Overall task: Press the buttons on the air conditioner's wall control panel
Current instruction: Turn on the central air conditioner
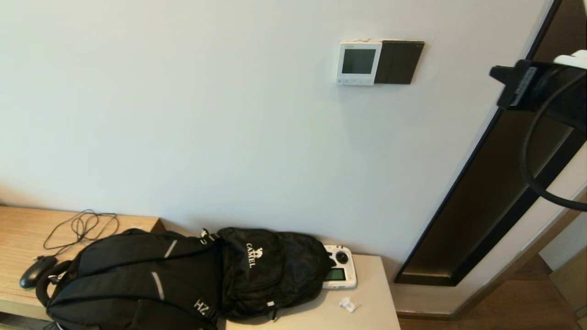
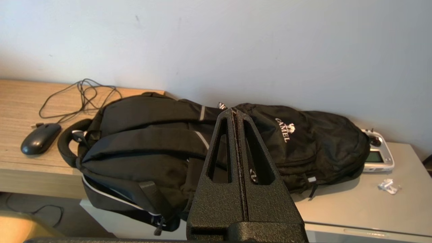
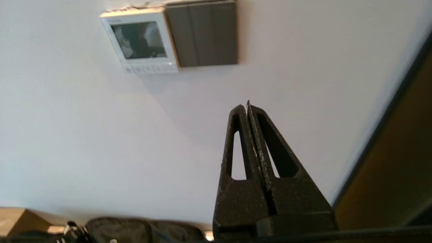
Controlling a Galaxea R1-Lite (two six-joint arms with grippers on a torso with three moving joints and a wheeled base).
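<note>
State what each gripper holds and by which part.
Nothing. The right gripper is shut and empty, short of the wall control panel; the left gripper is shut and empty above the backpacks.

A wooden desk (image 1: 18, 229) carries a black computer mouse (image 1: 35, 271) and a loose black cable (image 1: 82, 227), beside a lower pale grey desk (image 1: 367, 311). Two black backpacks (image 1: 183, 279) lie across both surfaces, with a white handheld controller (image 1: 340, 273) touching the right-hand bag and a small white scrap (image 1: 348, 304) nearby.
</note>
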